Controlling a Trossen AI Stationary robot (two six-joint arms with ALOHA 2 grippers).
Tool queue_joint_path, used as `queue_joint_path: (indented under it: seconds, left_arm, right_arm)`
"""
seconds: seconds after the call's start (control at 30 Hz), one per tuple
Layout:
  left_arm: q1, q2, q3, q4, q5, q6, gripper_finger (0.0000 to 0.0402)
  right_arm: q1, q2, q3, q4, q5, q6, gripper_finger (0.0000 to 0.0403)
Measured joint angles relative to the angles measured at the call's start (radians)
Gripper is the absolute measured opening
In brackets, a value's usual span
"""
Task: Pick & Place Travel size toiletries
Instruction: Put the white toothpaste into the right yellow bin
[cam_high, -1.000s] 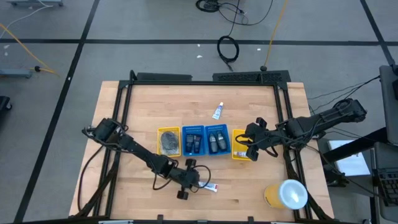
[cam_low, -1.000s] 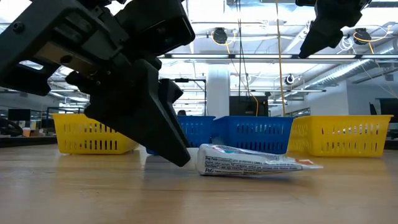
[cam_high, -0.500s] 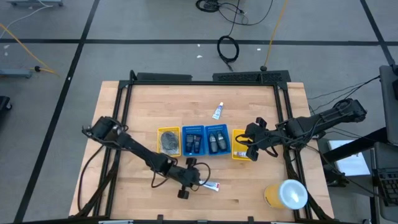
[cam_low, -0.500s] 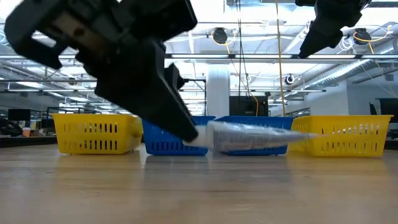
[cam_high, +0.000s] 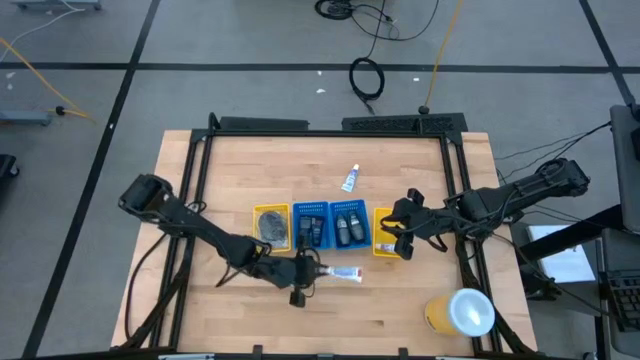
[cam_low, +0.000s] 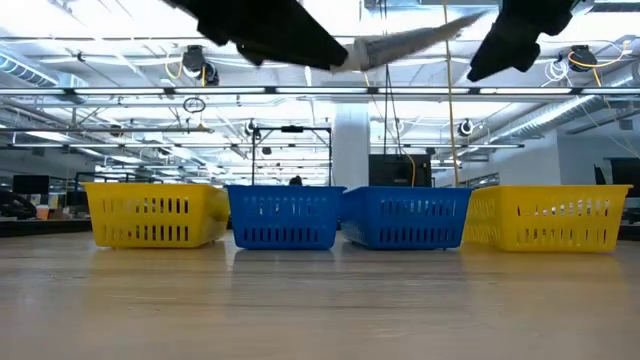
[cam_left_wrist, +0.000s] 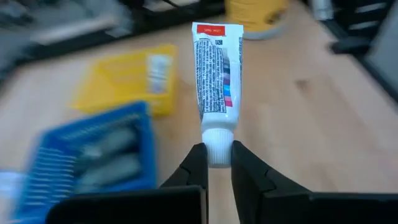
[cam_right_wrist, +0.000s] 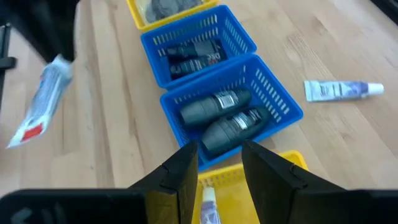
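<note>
My left gripper (cam_high: 308, 272) is shut on a small white tube with a red end (cam_high: 346, 272), near the table's near side, just in front of the blue trays. In the low view the tube (cam_low: 410, 42) is high above the table. My right gripper (cam_high: 394, 238) hovers open over the right yellow tray (cam_high: 386, 246), where a white tube (cam_right_wrist: 208, 210) lies. A second white tube with a blue end (cam_high: 350, 179) lies on the table beyond the trays. Dark bottles (cam_right_wrist: 217, 106) lie in the two blue trays, and grey mesh pads (cam_high: 270, 228) in the left yellow tray. My left gripper pinches the tube by its white cap end (cam_left_wrist: 217, 142) between the two fingertips (cam_left_wrist: 198, 163). The fingers come roughly level from the table's left, in line with the tube. The tube is lifted clear and sticks out toward the table's right, its flat red end (cam_left_wrist: 210, 29) slightly raised.
Four small trays stand in a row at mid-table: yellow (cam_high: 259, 213), blue (cam_high: 310, 208), blue (cam_high: 347, 206), yellow. A large yellow-and-white cylinder (cam_high: 462, 312) lies at the near right corner. Bare wood lies in front of the trays and behind them.
My left gripper has risen and moved toward the trays, carrying the red-ended tube. The tube lay flat on the table a second ago; now it is lifted clear, well above tray height. My right gripper has kept still.
</note>
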Motion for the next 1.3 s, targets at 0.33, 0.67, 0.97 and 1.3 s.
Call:
queue_joint_path:
  seconds: [0.33, 0.67, 0.97, 1.3]
  left_arm:
    - [-0.001, -0.058, 0.0, 0.004, -0.386, 0.205, 0.0025]
    - [-0.001, -0.058, 0.0, 0.041, -0.556, 0.334, 0.0025]
    - [0.025, -0.058, 0.0, 0.134, -0.574, 0.455, 0.0025]
    - [0.039, -0.057, 0.0, 0.085, -0.597, 0.45, 0.0024]
  right_arm:
    - [0.0, 0.0, 0.0, 0.16, 0.0, -0.021, 0.0118]
    - [-0.009, 0.0, 0.0, 0.319, 0.0, -0.049, 0.0118]
    - [-0.059, 0.075, 0.0, 0.408, -0.081, -0.055, 0.0118]
    - [-0.105, 0.08, -0.001, 0.402, -0.135, -0.093, 0.0118]
